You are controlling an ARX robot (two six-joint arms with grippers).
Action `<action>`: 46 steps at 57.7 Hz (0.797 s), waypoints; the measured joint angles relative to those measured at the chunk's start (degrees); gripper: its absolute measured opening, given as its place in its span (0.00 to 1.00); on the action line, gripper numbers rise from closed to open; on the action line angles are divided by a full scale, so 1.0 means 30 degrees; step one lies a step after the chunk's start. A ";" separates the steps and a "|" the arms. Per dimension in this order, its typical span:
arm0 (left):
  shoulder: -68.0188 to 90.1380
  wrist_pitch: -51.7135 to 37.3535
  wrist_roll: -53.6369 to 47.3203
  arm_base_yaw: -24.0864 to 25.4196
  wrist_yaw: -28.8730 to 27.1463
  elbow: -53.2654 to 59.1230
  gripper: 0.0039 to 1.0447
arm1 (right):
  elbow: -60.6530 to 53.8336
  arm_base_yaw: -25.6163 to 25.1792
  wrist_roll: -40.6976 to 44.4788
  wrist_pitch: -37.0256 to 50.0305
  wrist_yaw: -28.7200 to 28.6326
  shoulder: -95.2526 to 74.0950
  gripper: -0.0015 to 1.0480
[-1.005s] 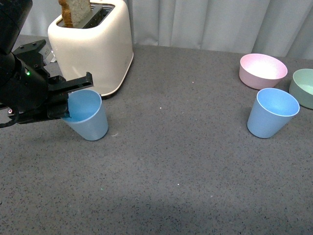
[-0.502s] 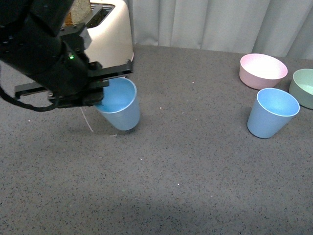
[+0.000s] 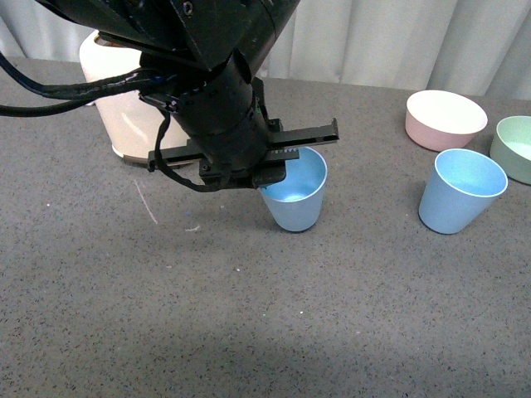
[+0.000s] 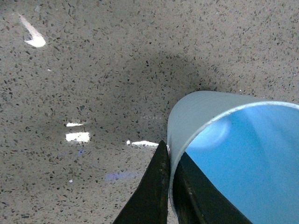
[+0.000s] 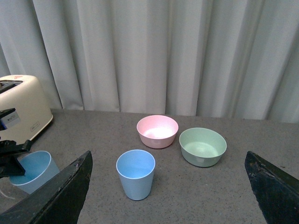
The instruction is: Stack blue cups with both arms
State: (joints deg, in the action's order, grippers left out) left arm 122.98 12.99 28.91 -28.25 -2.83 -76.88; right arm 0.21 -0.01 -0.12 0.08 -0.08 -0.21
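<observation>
My left gripper (image 3: 270, 172) is shut on the rim of a light-blue cup (image 3: 295, 192) and holds it tilted near the middle of the table. In the left wrist view the two black fingers (image 4: 154, 191) pinch the wall of the held cup (image 4: 233, 154), one inside and one outside. The second blue cup (image 3: 460, 191) stands upright at the right, in front of the bowls. My right gripper (image 5: 168, 186) is open and wide apart, back from that cup (image 5: 135, 173). The right arm does not show in the front view.
A cream toaster (image 3: 124, 108) stands at the back left, mostly hidden by my left arm. A pink bowl (image 3: 445, 118) and a pale green bowl (image 3: 516, 148) sit at the back right. A grey curtain hangs behind the dark speckled table (image 3: 249, 315).
My left gripper has carried the blue cup from beside the toaster rightward to the table's middle. The other cup and the bowls have not moved.
</observation>
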 joint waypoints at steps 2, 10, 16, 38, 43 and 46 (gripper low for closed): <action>0.0153 0.0124 0.0051 -0.0087 -0.0022 -0.0219 0.03 | 0.0000 0.0000 0.0000 0.0000 0.0007 0.0000 0.91; 0.0663 0.0444 0.0146 -0.0248 -0.0357 -0.0969 0.03 | 0.0000 0.0000 0.0000 0.0000 0.0007 0.0000 0.91; 0.0867 0.0699 0.0146 -0.0277 -0.0510 -0.1377 0.03 | 0.0000 0.0000 0.0000 0.0000 0.0000 0.0000 0.91; 0.0073 0.0503 0.0699 -0.0270 0.0124 -0.1239 0.54 | 0.0000 0.0000 0.0000 0.0000 0.0007 0.0000 0.91; -0.0641 0.0124 0.0882 -0.0248 0.0117 -0.0933 0.66 | 0.0000 0.0000 0.0000 0.0000 0.0007 0.0000 0.91; -0.1005 0.0022 0.0911 -0.0248 0.0073 -0.0911 0.74 | 0.0000 0.0000 0.0000 0.0000 0.0007 0.0000 0.91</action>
State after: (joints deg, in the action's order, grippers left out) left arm 119.96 13.06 31.64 -28.99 -2.61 -79.61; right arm 0.21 -0.01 -0.12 0.08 -0.05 -0.21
